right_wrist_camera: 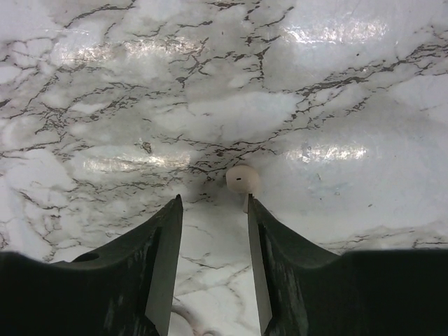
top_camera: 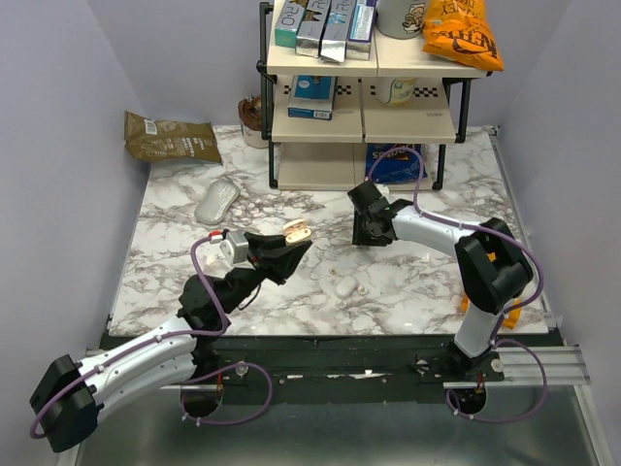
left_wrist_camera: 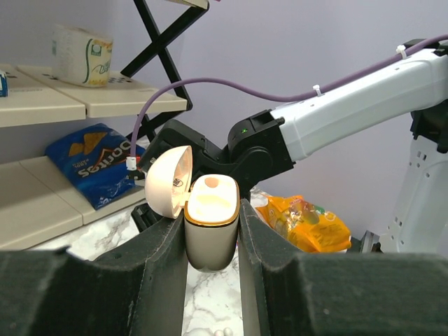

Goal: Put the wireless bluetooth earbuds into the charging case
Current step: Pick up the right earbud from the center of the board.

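- The left gripper (left_wrist_camera: 210, 210) is seen clamped on the small white oval plastic charging case (left_wrist_camera: 210, 241), which is held off the grey-veined marble table (top_camera: 165, 223) with its domed lid (left_wrist_camera: 168, 183) swung open.
- A pale pinkish round spot is shown in the case's top. Whether a bud is seated there cannot be told.
- Farther out, the right gripper (right_wrist_camera: 213, 203) is set low over the marble, its fingers (right_wrist_camera: 164, 238) parted and nothing held.
- The tiny cream rounded earbud (right_wrist_camera: 242, 180), marked with a dark slit, is found lying on the table just beyond one fingertip, well apart from the case.
- Progress is judged thus: the case is opened and presented, while this bud is not yet grasped, carried or seated.
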